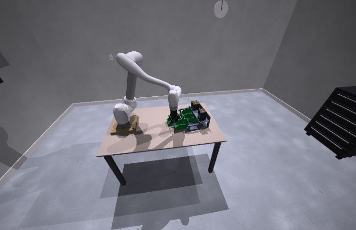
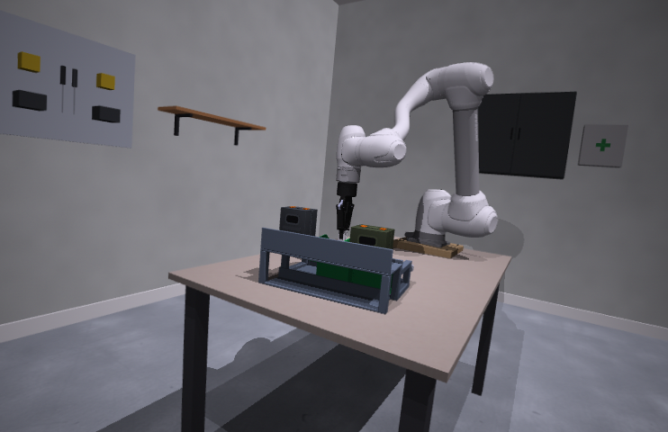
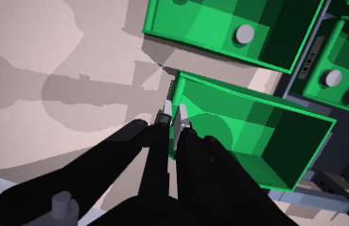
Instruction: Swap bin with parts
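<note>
My jaws (image 1: 174, 124) (image 2: 341, 236) grip the empty green bin (image 1: 181, 123) (image 3: 245, 129) by its left wall, just left of the shelf (image 1: 208, 122) (image 2: 327, 251) (image 3: 325, 200); the parts bin (image 1: 169, 121) (image 3: 205, 28) rests beyond, on the desk (image 1: 156, 142) (image 2: 217, 277) (image 3: 22, 42).

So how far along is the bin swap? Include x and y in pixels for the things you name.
Nothing looks finished. In hand: the gripper (image 1: 174, 121) (image 2: 341, 238) (image 3: 172, 112) is shut on the empty bin (image 1: 182, 123) (image 3: 247, 141), its rear still by the shelf (image 1: 208, 122) (image 2: 324, 249) (image 3: 315, 198). Left: setting that down, then shelving the parts bin (image 1: 169, 122) (image 3: 205, 28), still on the table (image 1: 154, 141) (image 2: 431, 326) (image 3: 31, 38).
</note>
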You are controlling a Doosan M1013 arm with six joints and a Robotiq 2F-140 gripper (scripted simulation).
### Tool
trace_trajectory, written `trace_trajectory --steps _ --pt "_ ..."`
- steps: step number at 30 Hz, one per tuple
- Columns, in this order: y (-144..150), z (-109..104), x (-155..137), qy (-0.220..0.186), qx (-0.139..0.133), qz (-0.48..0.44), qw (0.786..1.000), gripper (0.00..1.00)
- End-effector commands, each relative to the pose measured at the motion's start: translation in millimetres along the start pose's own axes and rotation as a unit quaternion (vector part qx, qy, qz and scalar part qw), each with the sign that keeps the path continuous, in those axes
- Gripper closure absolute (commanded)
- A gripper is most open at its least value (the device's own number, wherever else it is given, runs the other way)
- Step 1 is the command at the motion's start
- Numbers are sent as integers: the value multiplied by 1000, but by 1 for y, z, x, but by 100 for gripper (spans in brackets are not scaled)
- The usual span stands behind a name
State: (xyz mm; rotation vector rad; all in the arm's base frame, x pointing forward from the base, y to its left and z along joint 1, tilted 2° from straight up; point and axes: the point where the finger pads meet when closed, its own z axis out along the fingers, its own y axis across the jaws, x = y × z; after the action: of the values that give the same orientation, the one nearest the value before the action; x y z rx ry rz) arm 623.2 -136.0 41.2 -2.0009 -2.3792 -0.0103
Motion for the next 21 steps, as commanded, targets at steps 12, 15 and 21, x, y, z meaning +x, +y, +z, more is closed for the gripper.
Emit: trace_trajectory --steps 12,15,21 --pt "-19 0 0 0 0 0 1000 90" --pt "-22 0 0 0 0 0 1000 90" --pt "-25 0 0 0 0 0 1000 90"
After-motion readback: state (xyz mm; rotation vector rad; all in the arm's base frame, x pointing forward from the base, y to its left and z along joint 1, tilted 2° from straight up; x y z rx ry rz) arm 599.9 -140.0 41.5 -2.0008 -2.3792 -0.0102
